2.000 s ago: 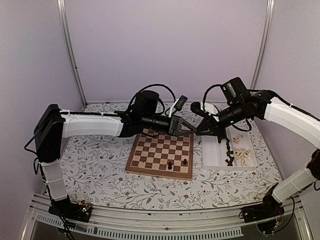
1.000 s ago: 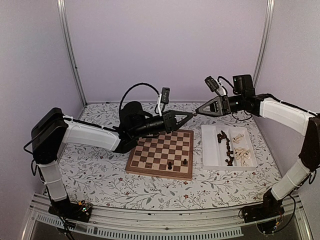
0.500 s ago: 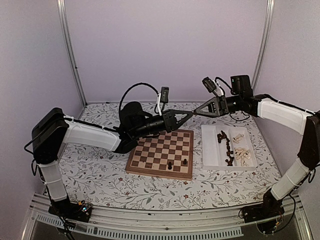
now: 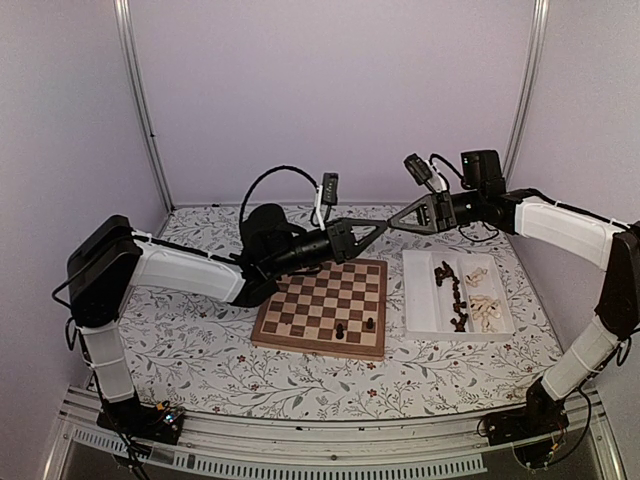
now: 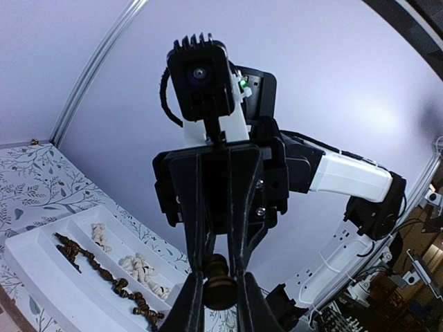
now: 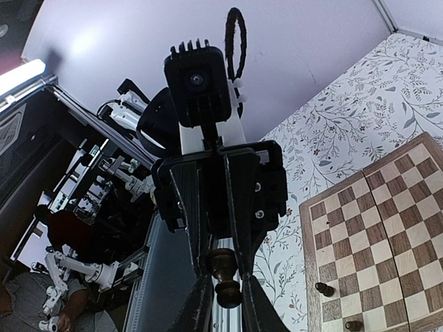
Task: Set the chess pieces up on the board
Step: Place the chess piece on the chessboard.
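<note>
Above the far right corner of the board [image 4: 262,335], my left gripper [image 4: 382,227] and right gripper [image 4: 393,226] meet tip to tip in mid-air. A dark chess piece [image 5: 220,292] sits between them. In the left wrist view my left gripper [image 5: 220,283] is shut on its round base. In the right wrist view my right gripper [image 6: 225,294] is closing on the same dark piece [image 6: 226,273]. Two dark pieces [image 4: 340,329] [image 4: 370,324] stand upright on the board's near rows.
A white compartment tray [image 4: 420,305] lies to the right of the board. It holds several dark pieces [image 4: 452,285] and several cream pieces [image 4: 487,308]. The table has a floral cloth [image 4: 190,340]. Both forearms stretch in from opposite sides.
The right gripper's jaws are closing onto the dark piece held by the left gripper. Both arms have risen and turned, tips together.
</note>
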{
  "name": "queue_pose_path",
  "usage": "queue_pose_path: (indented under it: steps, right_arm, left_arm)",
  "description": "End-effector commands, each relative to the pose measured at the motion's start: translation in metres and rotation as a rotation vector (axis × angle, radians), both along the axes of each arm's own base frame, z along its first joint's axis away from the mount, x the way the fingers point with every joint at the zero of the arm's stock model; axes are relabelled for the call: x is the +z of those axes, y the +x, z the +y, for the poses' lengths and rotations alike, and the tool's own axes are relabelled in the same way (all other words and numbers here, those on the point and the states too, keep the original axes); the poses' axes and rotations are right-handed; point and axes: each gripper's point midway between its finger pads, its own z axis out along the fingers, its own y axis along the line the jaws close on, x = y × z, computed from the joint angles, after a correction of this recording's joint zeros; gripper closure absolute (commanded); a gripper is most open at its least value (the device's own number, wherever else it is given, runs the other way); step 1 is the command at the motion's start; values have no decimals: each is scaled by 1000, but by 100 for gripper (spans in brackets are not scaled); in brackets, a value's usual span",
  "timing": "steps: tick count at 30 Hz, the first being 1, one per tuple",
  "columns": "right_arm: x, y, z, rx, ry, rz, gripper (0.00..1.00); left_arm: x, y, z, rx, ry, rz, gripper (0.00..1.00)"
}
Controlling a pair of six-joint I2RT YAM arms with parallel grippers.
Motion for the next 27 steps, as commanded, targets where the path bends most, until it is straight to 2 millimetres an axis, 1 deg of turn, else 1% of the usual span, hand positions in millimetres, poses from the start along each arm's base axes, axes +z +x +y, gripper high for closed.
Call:
queue_pose_path:
  steps: [1, 4, 6, 8, 10, 11, 12, 13, 14, 16, 18, 19, 21, 23, 24, 25, 27]
  right_arm:
    - [4, -10, 4, 26, 15, -29, 84]
    - [3, -11, 4, 25, 15, -31, 85]
    - [4, -10, 4, 17, 11, -41, 91]
    - [5, -6, 3, -10, -10, -50, 95]
    - [5, 2, 2, -57, -57, -102, 97]
    - [11, 7, 2, -82, -81, -157, 99]
    - [11, 12, 0, -99, -109, -231, 99]
    - [6, 17, -3, -130, -164, -257, 99]
    - [5, 21, -5, -145, -197, -308, 99]
    - [-2, 27, -8, -167, -272, -383, 100]
    - [-15, 29, -8, -171, -370, -451, 99]
    - [-25, 28, -7, -157, -423, -498, 99]
    - [-46, 21, -2, -117, -524, -566, 99]
    - [-68, 12, 4, -71, -624, -644, 99]
    - [-77, 8, 6, -45, -668, -680, 99]
    - [-87, 3, 10, -19, -711, -710, 99]
    - [-106, -8, 16, 42, -787, -759, 99]
  left_arm:
    - [0, 2, -7, 2, -14, 7, 89]
    - [-1, 3, -8, 3, -10, 14, 88]
    - [-3, 4, -10, 2, -2, 16, 84]
    - [-3, 6, -9, 11, 20, 12, 73]
    - [-1, 11, -1, 41, 69, -4, 61]
    - [-1, 15, 5, 62, 108, -14, 57]
    - [1, 18, 13, 83, 150, -34, 53]
    - [1, 20, 23, 108, 214, -39, 50]
    - [0, 25, 34, 142, 280, -72, 49]
    - [1, 37, 62, 212, 387, -94, 47]
    - [4, 48, 91, 285, 471, -110, 46]
    - [6, 56, 108, 333, 509, -107, 45]
    - [9, 72, 138, 425, 568, -102, 39]
    - [8, 89, 164, 508, 618, -103, 39]
    - [6, 98, 179, 571, 628, -78, 39]
    - [3, 105, 193, 621, 626, -56, 39]
    - [-1, 113, 214, 664, 579, -25, 39]
